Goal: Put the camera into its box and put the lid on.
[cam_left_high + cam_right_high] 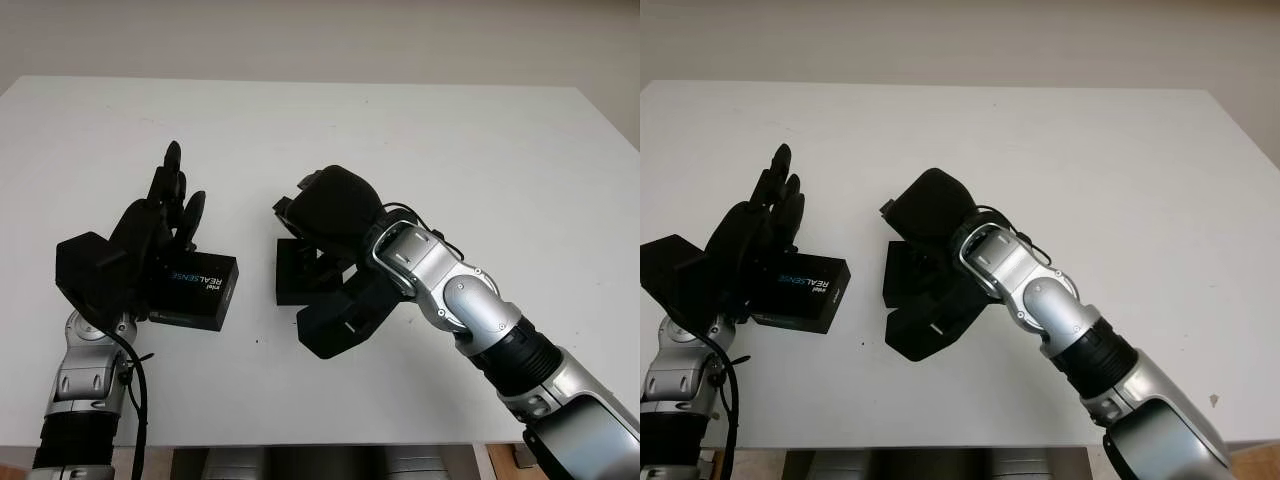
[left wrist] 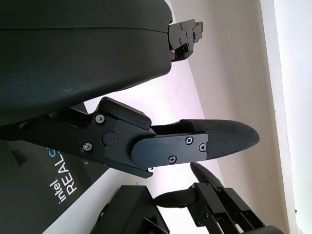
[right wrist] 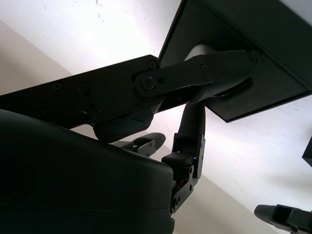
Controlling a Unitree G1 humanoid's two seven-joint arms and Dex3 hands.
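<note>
On table [image 1: 420,140], one box [image 1: 300,272], one lid [image 1: 196,288]

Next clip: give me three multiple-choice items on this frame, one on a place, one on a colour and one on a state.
1. Where does the REALSENSE lid lie?
A. On the robot's left of the box
B. On top of the box
C. At the table's far edge

2. What colour is the table?
A. Brown
B. White
C. Black

3. What state is the box in?
A. Closed with its lid
B. Lying off the table
C. Unlidded, with the right hand over it

Answers:
1. A: the REALSENSE lid lies by the left hand, apart from the box.
2. B: the table is white.
3. C: the right hand is over the box, and the lid is not on it.
</note>
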